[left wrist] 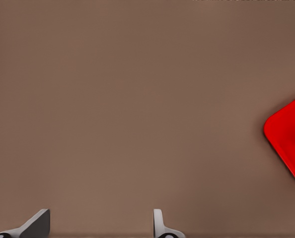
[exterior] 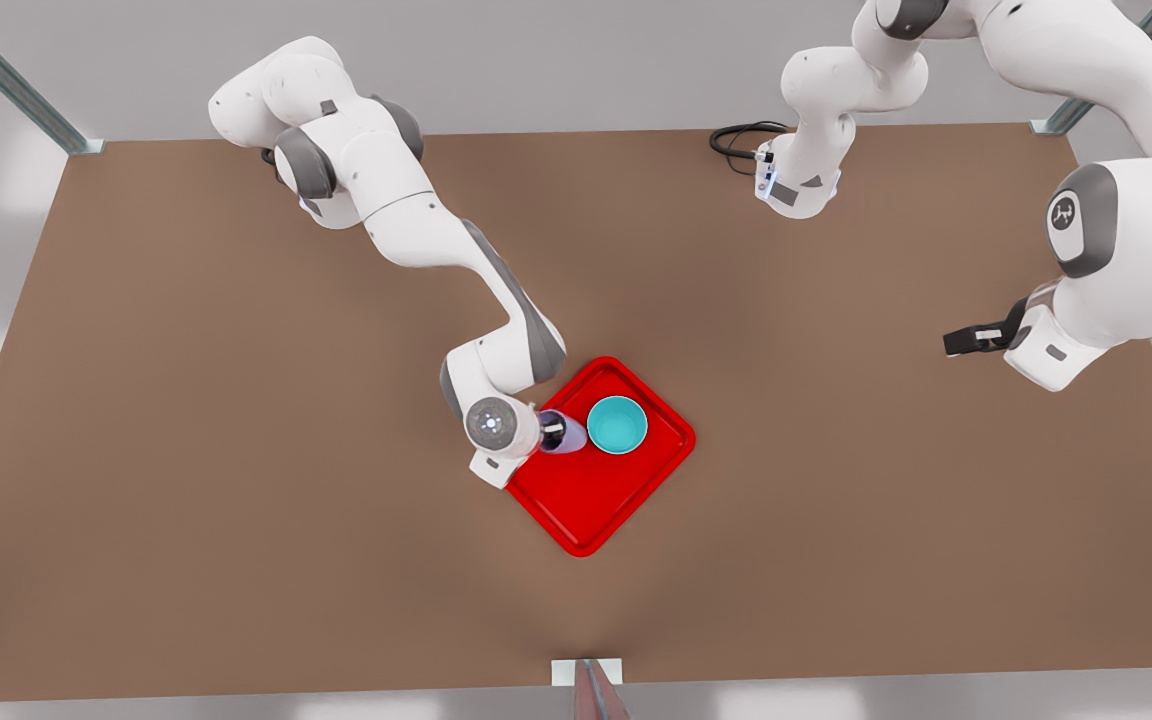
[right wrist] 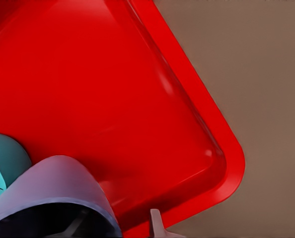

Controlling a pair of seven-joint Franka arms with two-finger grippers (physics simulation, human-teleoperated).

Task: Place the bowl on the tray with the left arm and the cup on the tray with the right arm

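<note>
Right pincer (exterior: 548,432) open at cup (exterior: 564,433) over tray (exterior: 604,500) beside bowl (exterior: 617,424), left pincer (exterior: 966,340) wide, empty.

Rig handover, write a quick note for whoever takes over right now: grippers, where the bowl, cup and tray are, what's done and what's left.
Right gripper: over the tray, open at the cup, at the tray's edge toward the front view's left. The right wrist view shows the cup over the red surface; whether it is touching down is unclear.
Left gripper: open, empty, waiting over bare table at the front view's right, away from the tray.
Bowl: upright on the tray, right beside the cup.
Done: bowl placed.
Left: check the cup is seated, then pull the right arm back.
</note>
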